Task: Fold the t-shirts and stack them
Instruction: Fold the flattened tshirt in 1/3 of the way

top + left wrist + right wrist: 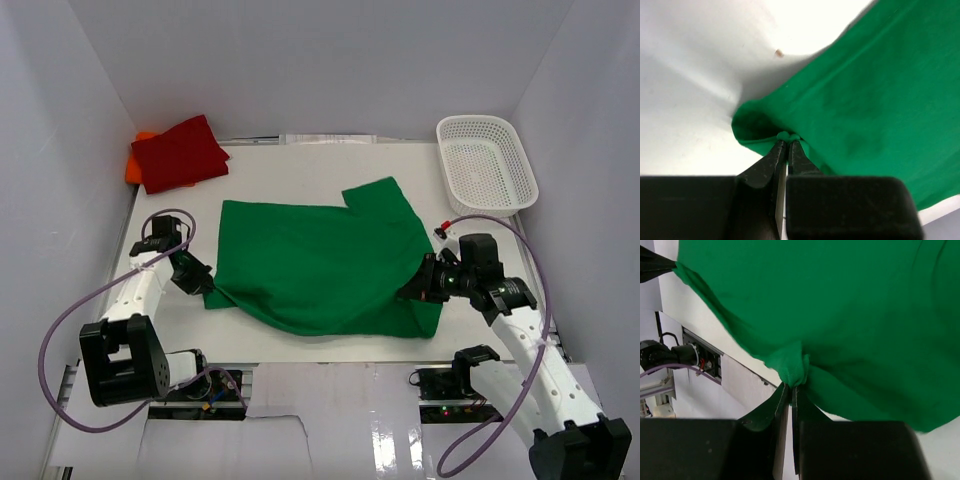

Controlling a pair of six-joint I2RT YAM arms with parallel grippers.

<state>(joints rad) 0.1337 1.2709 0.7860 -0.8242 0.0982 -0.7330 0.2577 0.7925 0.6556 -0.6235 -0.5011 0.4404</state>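
The bright green t-shirt (320,265) lies spread across the middle of the table, with one sleeve at the far right. My left gripper (207,286) is shut on its near left corner (788,136). My right gripper (413,289) is shut on a bunched fold at its near right side (792,371). The shirt sags between the two grips near the front edge. The red t-shirt (180,152) lies folded at the far left corner on top of the orange t-shirt (134,165), of which only an edge shows.
A white plastic mesh basket (487,163) stands at the far right corner. White walls close in the table on three sides. The table's front edge (330,357) runs just below the green shirt. Purple cables loop beside both arms.
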